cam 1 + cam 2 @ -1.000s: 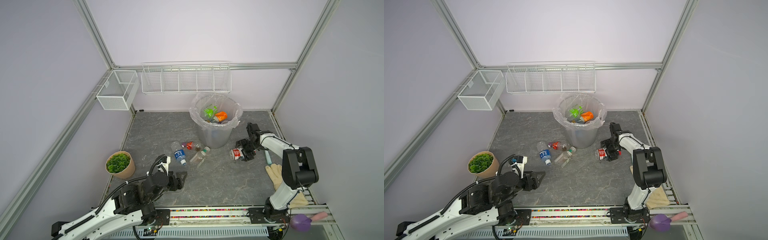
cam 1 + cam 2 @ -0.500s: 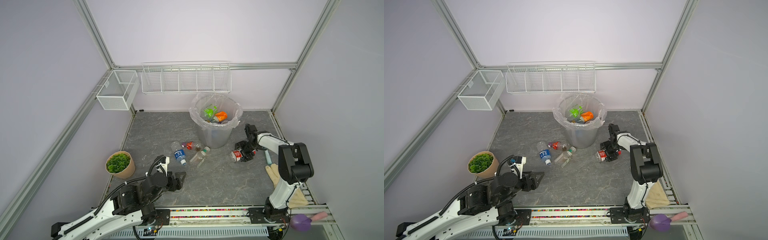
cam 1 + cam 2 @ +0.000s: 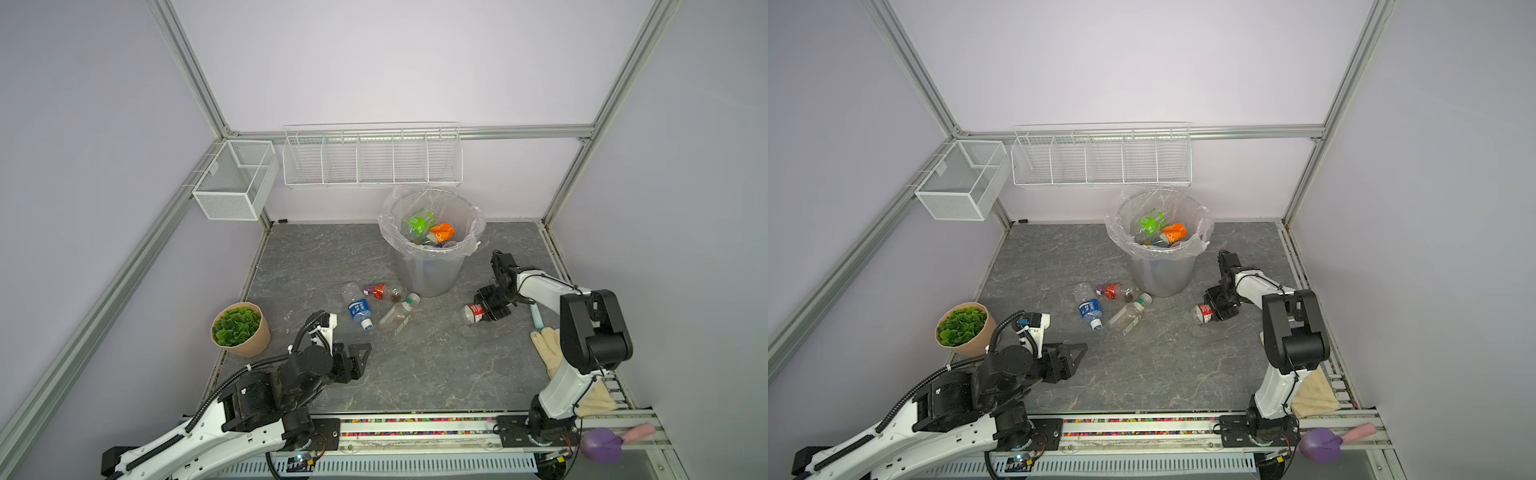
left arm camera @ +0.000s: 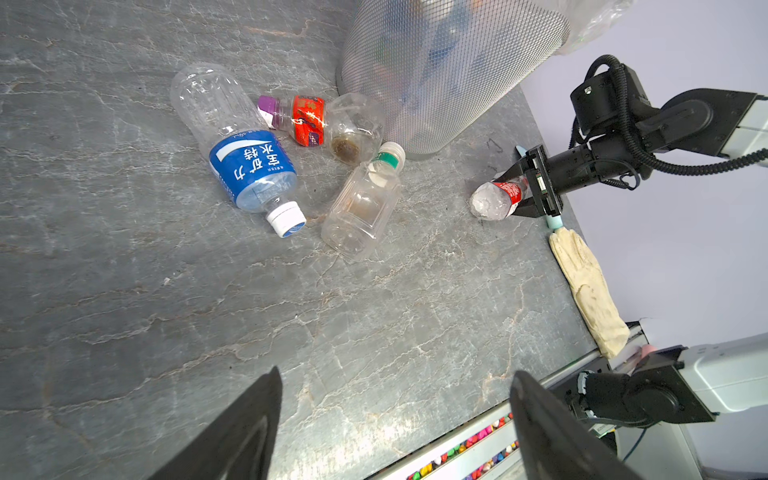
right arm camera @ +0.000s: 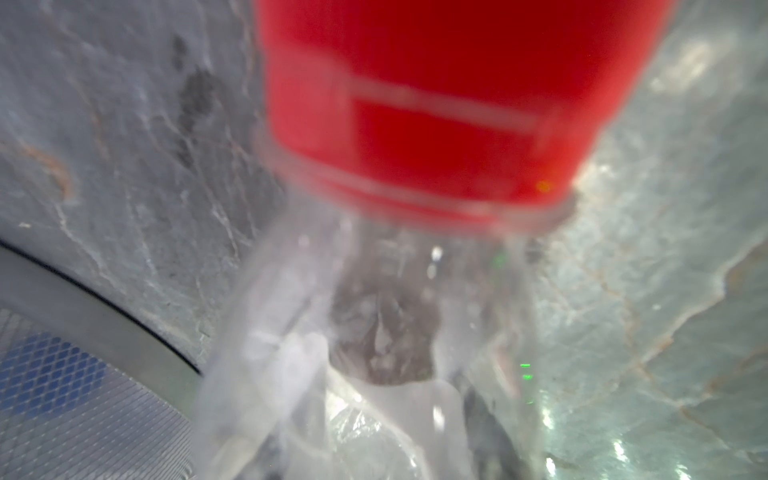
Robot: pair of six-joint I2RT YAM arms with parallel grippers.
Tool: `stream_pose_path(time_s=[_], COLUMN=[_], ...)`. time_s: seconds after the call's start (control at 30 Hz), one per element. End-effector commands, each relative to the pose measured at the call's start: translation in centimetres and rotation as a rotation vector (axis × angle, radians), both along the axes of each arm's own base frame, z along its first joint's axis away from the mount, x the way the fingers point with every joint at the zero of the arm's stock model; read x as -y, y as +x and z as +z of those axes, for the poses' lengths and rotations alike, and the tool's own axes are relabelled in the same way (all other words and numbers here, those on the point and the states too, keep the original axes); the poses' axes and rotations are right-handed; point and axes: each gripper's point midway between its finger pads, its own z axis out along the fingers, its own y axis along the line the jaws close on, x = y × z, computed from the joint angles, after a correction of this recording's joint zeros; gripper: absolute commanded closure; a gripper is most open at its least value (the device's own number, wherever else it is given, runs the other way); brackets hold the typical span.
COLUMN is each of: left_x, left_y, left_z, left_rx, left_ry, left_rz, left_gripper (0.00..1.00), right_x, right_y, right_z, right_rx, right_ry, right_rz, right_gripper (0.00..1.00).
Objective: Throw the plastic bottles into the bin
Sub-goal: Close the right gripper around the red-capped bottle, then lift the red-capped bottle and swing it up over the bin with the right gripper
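Right end effector (image 3: 486, 308) clamps red-label bottle (image 3: 471, 312) on desk (image 3: 415, 365), just right of bin (image 3: 432, 282). Left end effector (image 3: 359, 357) spread, empty. Lift well above bin rim before letting go; thin plastic likely slips.

Bright even light, soft shadows; bottle (image 5: 415, 124) blurred in right wrist view.

table (image 3: 415, 374): matt, veined stone look
bin (image 4: 436, 83): metal mesh, glossy clear plastic liner
bottles (image 4: 245, 166): clear glossy plastic
baskets (image 3: 374, 162): white-coated wire
glove (image 4: 590, 286): matt cloth
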Motion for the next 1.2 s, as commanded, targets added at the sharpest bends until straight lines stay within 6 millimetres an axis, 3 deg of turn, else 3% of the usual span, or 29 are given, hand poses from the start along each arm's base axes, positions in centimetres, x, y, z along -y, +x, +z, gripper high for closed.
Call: stream_pose_path(time_s=[0.0, 0.33, 0.47, 0.63, 0.73, 0.87, 1.03, 1.17], left_x=[-0.6, 0.0, 0.2, 0.6, 1.0, 1.3, 1.6, 2.2], left_y=[-0.1, 0.1, 0.1, 0.2, 0.2, 0.3, 0.4, 0.5], left_z=[-0.2, -0.3, -0.3, -0.2, 0.1, 0.0, -0.1, 0.1], left_rx=[-0.007, -0.010, -0.009, -0.007, -0.002, -0.004, -0.004, -0.001], left_ry=[0.008, 0.010, 0.007, -0.009, -0.027, -0.026, -0.033, -0.053], left_rz=[0.019, 0.011, 0.006, 0.002, -0.003, -0.007, -0.007, -0.014], left_gripper=[0.15, 0.15, 0.15, 0.15, 0.15, 0.15, 0.15, 0.15], right_x=[0.2, -0.5, -0.7, -2.7, -3.5, -3.7, -4.8, -7.8], right_y=[-0.7, 0.3, 1.2, 1.1, 1.0, -0.2, -3.7, -7.0], right_z=[1.0, 5.8, 9.3, 14.2, 18.1, 24.9, 32.2, 37.2], right_rx=[0.020, 0.195, 0.311, 0.480, 0.633, 0.880, 1.099, 1.293], right_ry=[-0.017, -0.006, -0.020, -0.049, -0.060, -0.121, -0.208, -0.257], right_rz=[-0.012, 0.075, 0.146, 0.291, 0.354, 0.408, 0.493, 0.659], right_gripper=[0.94, 0.94, 0.94, 0.94, 0.94, 0.94, 0.93, 0.93])
